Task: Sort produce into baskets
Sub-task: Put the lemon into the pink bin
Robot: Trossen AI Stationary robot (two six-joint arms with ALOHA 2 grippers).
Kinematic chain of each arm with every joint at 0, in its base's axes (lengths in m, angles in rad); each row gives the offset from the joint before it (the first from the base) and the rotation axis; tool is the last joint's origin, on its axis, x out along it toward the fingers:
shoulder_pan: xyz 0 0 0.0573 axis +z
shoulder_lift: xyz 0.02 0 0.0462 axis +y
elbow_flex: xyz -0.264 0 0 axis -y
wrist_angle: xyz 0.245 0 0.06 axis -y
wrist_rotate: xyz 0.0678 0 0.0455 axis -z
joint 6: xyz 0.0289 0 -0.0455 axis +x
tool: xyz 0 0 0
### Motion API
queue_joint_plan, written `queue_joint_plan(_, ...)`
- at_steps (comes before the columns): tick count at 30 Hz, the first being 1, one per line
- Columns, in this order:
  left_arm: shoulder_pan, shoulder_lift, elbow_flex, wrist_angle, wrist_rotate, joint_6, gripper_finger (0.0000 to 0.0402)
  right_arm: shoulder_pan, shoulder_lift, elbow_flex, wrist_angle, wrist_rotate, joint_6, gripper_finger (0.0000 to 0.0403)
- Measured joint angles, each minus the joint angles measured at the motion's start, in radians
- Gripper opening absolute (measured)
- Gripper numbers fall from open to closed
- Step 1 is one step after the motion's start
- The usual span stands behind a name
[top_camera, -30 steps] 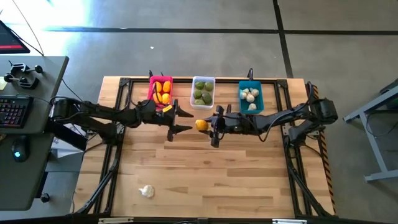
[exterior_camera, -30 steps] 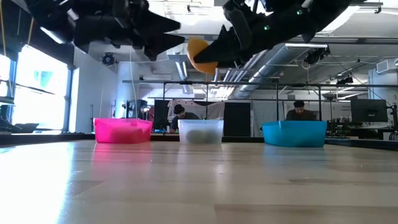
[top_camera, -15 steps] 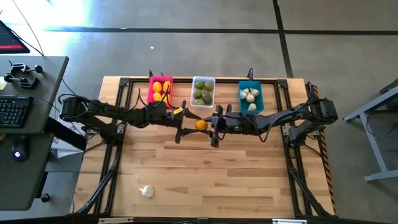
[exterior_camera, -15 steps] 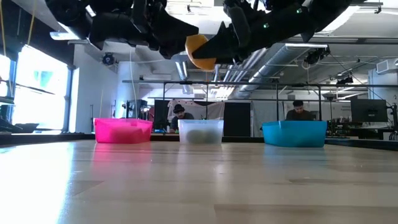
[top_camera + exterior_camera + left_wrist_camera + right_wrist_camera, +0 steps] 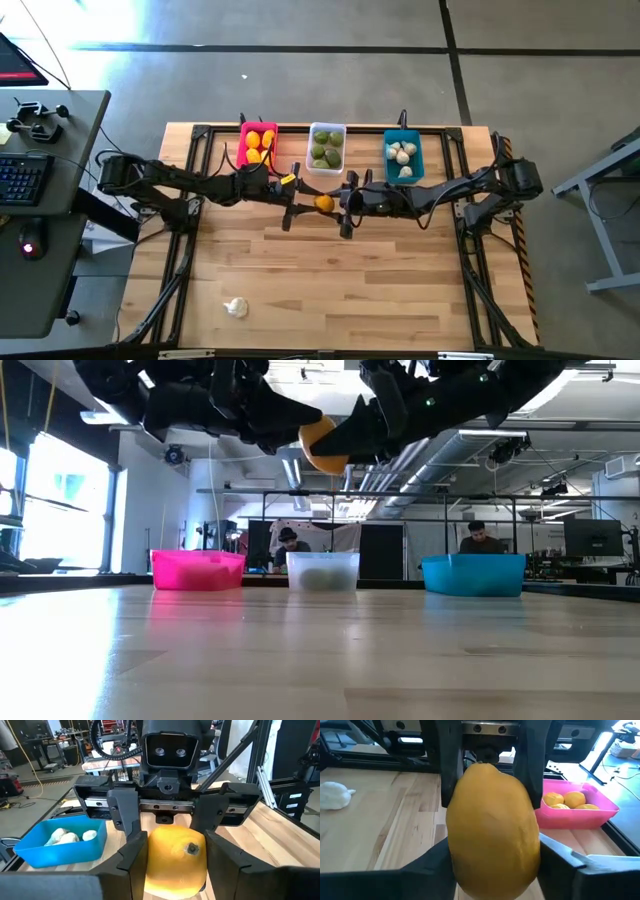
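Both grippers meet in mid-air over the table [image 5: 330,290], nose to nose, and the lemon [image 5: 324,203] sits right between them. The right gripper [image 5: 341,204] has its fingers [image 5: 560,855] pressed against the lemon's sides, holding it. The left gripper [image 5: 297,203] comes in from the opposite side, its fingers [image 5: 132,852] set either side of the same lemon, narrow and right up against the peel; whether they actually squeeze it, I cannot tell. From table height the lemon [image 5: 320,448] hangs high above the wood, dark fingers crowding it from both sides. Beyond the fingertips stand the pink bin [image 5: 243,139] with lemons inside, the white bin [image 5: 327,128] with limes, and the teal bin [image 5: 403,135] with garlic. One garlic [image 5: 235,307] lies alone on the table, well apart from both grippers.
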Motion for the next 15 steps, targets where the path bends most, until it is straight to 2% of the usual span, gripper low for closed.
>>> queue_joint_plan(5,0.0,-0.015,0.0,-0.005,-0.035,0.034,0.0134,-0.001,-0.001,0.004,0.006,0.039,0.046,0.029)
queue_joint_plan(8,0.011,-0.043,-0.001,-0.022,-0.047,0.044,0.0133,-0.002,-0.001,0.005,-0.037,0.083,0.051,0.0329)
queue_joint_plan(12,0.038,-0.094,-0.001,-0.073,-0.066,0.044,0.0131,-0.002,-0.001,0.005,-0.074,0.119,0.051,0.0347)
queue_joint_plan(15,0.063,-0.145,-0.001,-0.136,-0.142,0.044,0.0131,-0.002,-0.001,0.005,-0.095,0.128,0.05,0.0348)
